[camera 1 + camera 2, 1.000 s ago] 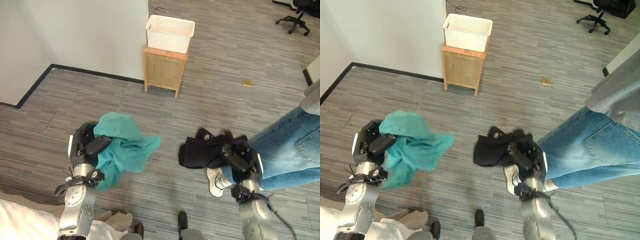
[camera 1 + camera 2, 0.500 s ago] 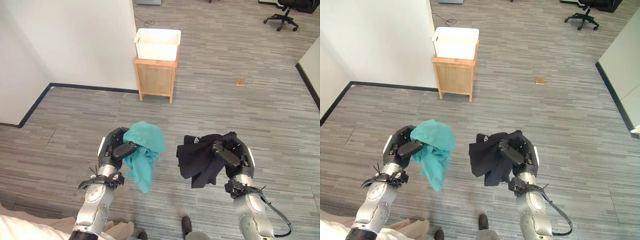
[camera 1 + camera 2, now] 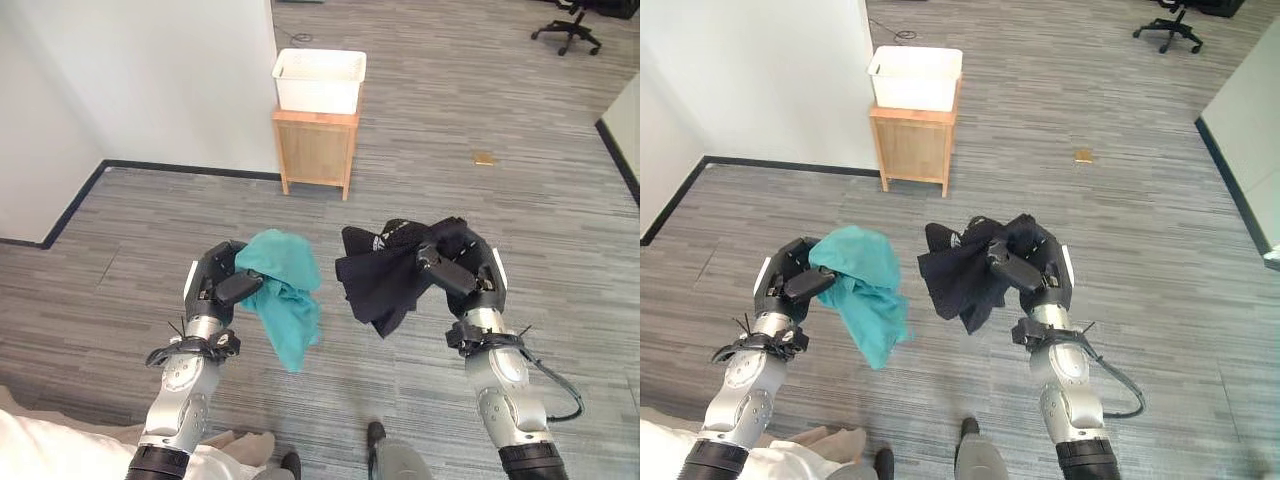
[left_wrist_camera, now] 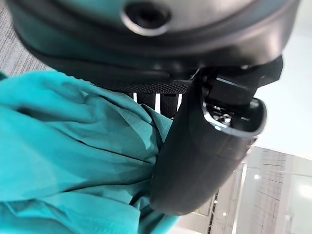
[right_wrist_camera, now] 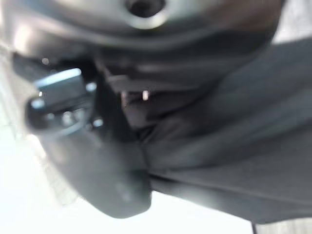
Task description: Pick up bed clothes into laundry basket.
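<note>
Left hand: the left hand (image 3: 215, 288) is raised above the grey plank floor (image 3: 120, 250), thumb and fingers curled round a crumpled teal cloth garment (image 3: 285, 295).
Teal garment: bunched over the top of the left hand, with a long fold hanging down from it on the side toward the right hand; in the left wrist view the thumb (image 4: 204, 151) presses the teal folds against the fingers.
Right hand: the right hand (image 3: 1035, 270) is raised beside the left, clenched on a rumpled black cloth garment (image 3: 960, 275).
Black garment: gathered in the right hand and spilling out toward the left hand, its lower corner hanging free; the two garments hang near each other but apart.
Basket: a white rectangular plastic laundry basket (image 3: 320, 80) sits well ahead of both hands, on top of a small light wooden cabinet (image 3: 315, 150) that stands against the white wall (image 3: 150, 80).
Far floor: a black wheeled office chair (image 3: 570, 20) stands beyond the right hand, and a small tan square object (image 3: 484, 157) lies on the floor between them.
Bed: a white bed corner (image 3: 50, 450) shows just behind the left arm.
</note>
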Motion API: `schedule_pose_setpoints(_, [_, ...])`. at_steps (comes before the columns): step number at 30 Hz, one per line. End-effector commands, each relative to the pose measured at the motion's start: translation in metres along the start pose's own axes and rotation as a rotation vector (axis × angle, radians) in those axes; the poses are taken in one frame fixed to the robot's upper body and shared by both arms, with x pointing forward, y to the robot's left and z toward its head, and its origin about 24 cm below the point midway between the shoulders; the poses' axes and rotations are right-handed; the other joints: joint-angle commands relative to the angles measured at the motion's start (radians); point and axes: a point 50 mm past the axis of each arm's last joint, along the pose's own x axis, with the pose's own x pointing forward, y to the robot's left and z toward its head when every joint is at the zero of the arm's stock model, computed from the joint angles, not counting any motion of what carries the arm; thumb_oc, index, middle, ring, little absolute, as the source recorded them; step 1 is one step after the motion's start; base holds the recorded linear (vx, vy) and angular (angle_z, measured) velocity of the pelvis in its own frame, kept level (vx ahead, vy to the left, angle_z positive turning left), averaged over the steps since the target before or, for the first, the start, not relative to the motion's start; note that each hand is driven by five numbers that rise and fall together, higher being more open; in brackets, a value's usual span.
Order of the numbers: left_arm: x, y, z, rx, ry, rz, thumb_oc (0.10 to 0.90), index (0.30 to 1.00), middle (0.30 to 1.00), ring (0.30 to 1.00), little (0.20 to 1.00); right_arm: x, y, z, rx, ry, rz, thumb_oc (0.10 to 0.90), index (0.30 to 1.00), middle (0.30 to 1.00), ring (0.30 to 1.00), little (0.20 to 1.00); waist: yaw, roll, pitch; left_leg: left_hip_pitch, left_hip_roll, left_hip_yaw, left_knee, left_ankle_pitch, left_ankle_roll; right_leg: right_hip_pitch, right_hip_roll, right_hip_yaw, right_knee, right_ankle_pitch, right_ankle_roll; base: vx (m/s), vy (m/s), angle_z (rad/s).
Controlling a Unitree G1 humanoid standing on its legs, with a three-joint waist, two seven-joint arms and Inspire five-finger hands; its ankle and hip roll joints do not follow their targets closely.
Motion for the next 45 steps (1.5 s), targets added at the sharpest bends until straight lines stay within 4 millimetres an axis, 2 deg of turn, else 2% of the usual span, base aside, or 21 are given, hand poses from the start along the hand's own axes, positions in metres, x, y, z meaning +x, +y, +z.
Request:
schedule_pose_setpoints(1, [0.01,-0.009,0.072,0.023,-0.344,-0.103,0.4,0.3,0.3,0.3,0.3,0.004,-0.003,0.044,0.078,-0.261,-0.008,0.4,0.3,0.3,0.3,0.3,-0.052,-0.009,-0.067,0.117,0.017,-0.054,-0.033,-0.128,-0.017,-0.05,-0.043,-0.03,-0.105,0.027,0.041,0.51,-0.156,-0.06])
schedule_pose_setpoints(4, [0.014,-0.008,0.074,0.026,-0.358,-0.092,0.4,0.3,0.3,0.3,0.3,-0.002,-0.02,0.046,0.05,-0.268,-0.064,0.4,0.3,0.3,0.3,0.3,-0.112,-0.022,-0.08,0.198,0.038,-0.092,-0.039,-0.169,-0.051,-0.074,0.004,-0.037,-0.362,0.07,0.058,0.46,-0.147,0.15])
schedule_pose_setpoints(7, [0.014,-0.008,0.076,0.026,-0.376,-0.097,0.4,0.3,0.3,0.3,0.3,-0.005,-0.021,0.045,0.063,-0.26,-0.048,0.4,0.3,0.3,0.3,0.3,-0.133,-0.028,-0.109,0.198,0.062,-0.112,0.058,-0.126,-0.1,-0.027,0.012,-0.049,-0.383,0.104,0.038,0.42,-0.233,0.62])
schedule_pose_setpoints(9, [0.013,-0.012,0.073,-0.012,-0.376,-0.108,0.4,0.3,0.3,0.3,0.3,-0.004,-0.023,0.037,0.099,-0.231,-0.052,0.4,0.3,0.3,0.3,0.3,-0.132,-0.025,-0.126,0.132,0.07,-0.13,0.263,0.036,-0.144,0.033,0.046,-0.039,-0.377,0.091,-0.005,0.38,-0.231,0.58])
schedule_pose_setpoints(10, [0.014,-0.014,0.072,-0.04,-0.374,-0.106,0.4,0.3,0.3,0.3,0.3,-0.003,-0.022,0.036,0.121,-0.226,-0.049,0.4,0.3,0.3,0.3,0.3,-0.124,-0.036,-0.121,0.059,0.068,-0.124,0.427,0.152,-0.164,0.075,0.042,-0.049,-0.377,0.07,-0.035,0.42,-0.296,0.21])
schedule_pose_setpoints(12, [0.016,-0.019,0.071,-0.094,-0.37,-0.118,0.4,0.3,0.3,0.3,0.3,-0.002,-0.018,0.033,0.163,-0.219,-0.039,0.4,0.3,0.3,0.3,0.3,-0.096,-0.072,-0.09,-0.09,0.072,-0.093,0.671,0.267,-0.163,0.177,0.036,-0.057,-0.42,0.03,-0.093,0.41,-0.405,0.2])
schedule_pose_setpoints(15, [0.019,-0.028,0.073,-0.14,-0.37,-0.145,0.4,0.3,0.3,0.3,0.3,0.001,-0.012,0.034,0.167,-0.208,-0.029,0.4,0.3,0.3,0.3,0.3,-0.021,-0.086,-0.034,-0.294,0.063,-0.031,0.785,0.181,-0.142,0.322,0.053,-0.058,-0.47,-0.031,-0.11,0.43,-0.326,0.06])
schedule_pose_setpoints(17, [0.017,-0.031,0.068,-0.161,-0.348,-0.168,0.4,0.3,0.3,0.3,0.3,0.008,0.003,0.035,0.191,-0.22,0.032,0.4,0.3,0.3,0.3,0.3,0.033,-0.058,-0.037,-0.431,0.066,0.034,0.567,0.185,-0.14,0.405,0.07,-0.068,-0.486,-0.083,-0.098,0.62,-0.055,-0.16])
schedule_pose_setpoints(19, [0.015,-0.03,0.066,-0.162,-0.339,-0.172,0.4,0.3,0.3,0.3,0.3,0.007,0.004,0.034,0.177,-0.21,0.041,0.4,0.3,0.3,0.3,0.3,0.056,-0.051,-0.037,-0.425,0.078,0.066,0.47,0.188,-0.138,0.439,0.075,-0.059,-0.493,-0.103,-0.095,0.51,-0.001,-0.05])
schedule_pose_setpoints(23, [0.011,-0.025,0.06,-0.145,-0.329,-0.144,0.4,0.3,0.3,0.3,0.3,0.005,0.012,0.024,0.149,-0.163,0.095,0.4,0.3,0.3,0.3,0.3,0.118,-0.014,-0.061,-0.457,0.097,0.152,-0.002,0.276,-0.139,0.57,0.109,-0.052,-0.528,-0.19,-0.069,0.56,0.021,-0.22])
schedule_pose_setpoints(28, [0.005,-0.014,0.065,-0.08,-0.35,-0.112,0.4,0.3,0.3,0.3,0.3,0.005,0.024,0.015,0.137,-0.113,0.16,0.4,0.3,0.3,0.3,0.3,0.157,-0.027,-0.137,-0.424,0.083,0.196,0.047,0.322,-0.116,0.668,0.058,-0.054,-0.463,-0.251,-0.041,0.6,0.042,-0.25])
schedule_pose_setpoints(30, [0.003,-0.005,0.065,-0.088,-0.351,-0.076,0.4,0.3,0.3,0.3,0.3,0.003,0.036,0.005,0.179,-0.08,0.184,0.4,0.3,0.3,0.3,0.3,0.191,-0.066,-0.16,-0.393,0.04,0.211,0.092,0.252,-0.063,0.576,-0.022,-0.036,-0.196,-0.097,0.031,0.46,0.139,-0.14])
schedule_pose_setpoints(31, [0.003,-0.002,0.064,-0.118,-0.346,-0.041,0.4,0.3,0.3,0.3,0.3,-0.001,0.044,-0.002,0.223,-0.058,0.192,0.4,0.3,0.3,0.3,0.3,0.198,-0.06,-0.152,-0.367,0.031,0.219,0.107,0.222,-0.026,0.5,-0.033,0.008,0.053,0.069,0.071,0.33,0.24,-0.23])
schedule_pose_setpoints(32, [0.003,-0.002,0.062,-0.152,-0.34,-0.033,0.4,0.3,0.3,0.3,0.3,-0.003,0.046,-0.004,0.272,-0.056,0.176,0.4,0.3,0.3,0.3,0.3,0.165,-0.032,-0.119,-0.303,0.041,0.195,0.093,0.205,-0.013,0.368,0.004,0.034,0.223,0.102,0.07,0.55,0.237,-0.29])
schedule_pose_setpoints(33, [0.004,-0.005,0.059,-0.154,-0.333,-0.044,0.4,0.3,0.3,0.3,0.3,-0.004,0.055,-0.007,0.291,-0.055,0.198,0.4,0.3,0.3,0.3,0.3,0.111,0.002,-0.073,-0.228,0.035,0.136,0.083,0.17,0.006,0.226,0.045,0.043,0.38,0.04,0.04,0.4,0.146,0.06])
schedule_pose_setpoints(37, [0.006,-0.013,0.064,-0.111,-0.341,-0.101,0.4,0.3,0.3,0.3,0.3,-0.006,0.054,-0.008,0.253,-0.037,0.216,0.4,0.3,0.3,0.3,0.3,0.074,0.004,-0.063,-0.153,0.029,0.081,0.055,0.129,-0.01,0.152,-0.064,-0.027,0.215,0.006,0.007,0.44,-0.131,0.87])
schedule_pose_setpoints(38, [0.006,-0.019,0.065,-0.1,-0.348,-0.14,0.4,0.3,0.3,0.3,0.3,-0.006,0.047,-0.006,0.203,-0.038,0.206,0.4,0.3,0.3,0.3,0.3,0.06,-0.021,-0.065,-0.118,0.012,0.042,0.04,0.095,-0.04,0.154,-0.109,-0.035,-0.047,-0.005,0.011,0.43,-0.325,1.01])
schedule_pose_setpoints(39, [0.007,-0.019,0.065,-0.102,-0.344,-0.144,0.4,0.3,0.3,0.3,0.3,-0.004,0.043,-0.003,0.175,-0.047,0.196,0.4,0.3,0.3,0.3,0.3,0.048,-0.035,-0.07,-0.114,0.004,0.01,0.037,0.088,-0.052,0.162,-0.086,0.001,-0.191,-0.012,0.017,0.6,-0.459,0.99])
schedule_pose_setpoints(40, [0.01,-0.019,0.065,-0.042,-0.354,-0.129,0.4,0.3,0.3,0.3,0.3,0.002,0.035,0.007,0.087,-0.091,0.199,0.4,0.3,0.3,0.3,0.3,0.019,-0.056,-0.063,-0.1,-0.011,-0.048,0.059,0.043,-0.053,0.191,-0.032,0.125,-0.364,-0.019,0.033,0.26,-0.293,1.19])
schedule_pose_setpoints(41, [0.009,-0.018,0.066,-0.046,-0.344,-0.144,0.4,0.3,0.3,0.3,0.3,0.002,0.027,0.011,0.079,-0.092,0.155,0.4,0.3,0.3,0.3,0.3,0.03,-0.065,-0.067,-0.118,-0.017,-0.073,0.075,0.05,-0.059,0.251,-0.01,0.169,-0.347,-0.06,0.029,0.24,-0.273,1.45])
schedule_pose_setpoints(45, [0.007,-0.014,0.058,-0.116,-0.33,-0.132,0.4,0.3,0.3,0.3,0.3,0.008,0.022,0.037,0.022,-0.197,0.174,0.4,0.3,0.3,0.3,0.3,0.063,-0.081,-0.116,-0.115,0.004,-0.085,0.049,0.06,-0.075,0.286,-0.023,0.123,-0.428,-0.025,0.017,0.14,-0.184,1.06])
